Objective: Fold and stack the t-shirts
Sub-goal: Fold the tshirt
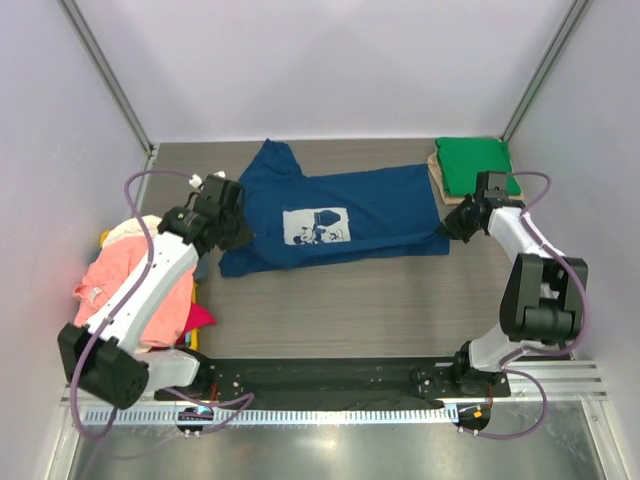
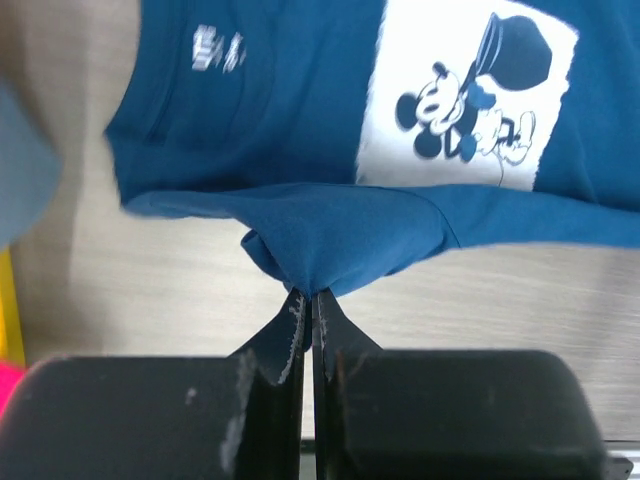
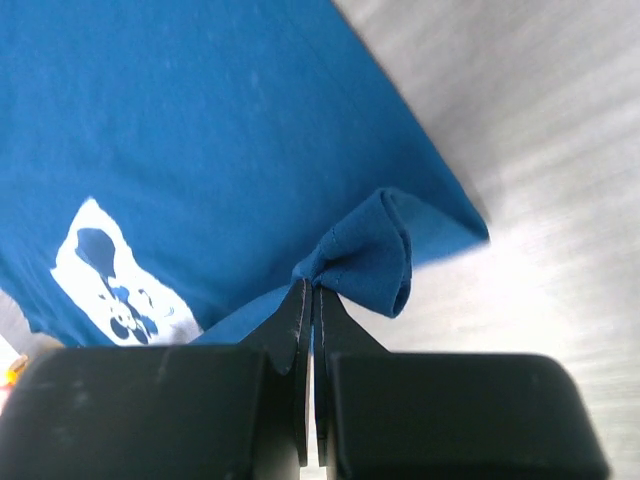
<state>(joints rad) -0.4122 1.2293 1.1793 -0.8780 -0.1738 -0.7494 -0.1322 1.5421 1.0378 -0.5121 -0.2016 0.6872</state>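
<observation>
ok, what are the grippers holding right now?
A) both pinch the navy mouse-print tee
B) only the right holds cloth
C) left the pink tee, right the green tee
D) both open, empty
A: each wrist view shows the left gripper and right gripper shut on a bunched edge of the navy tee.

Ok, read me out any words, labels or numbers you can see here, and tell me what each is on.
Nothing reads clearly.
The neck print inside the navy t-shirt collar: white marks, too blurred to read.
The chest print: a cartoon picture, no words visible.
The white patch on the pink t-shirt: too small to read.
</observation>
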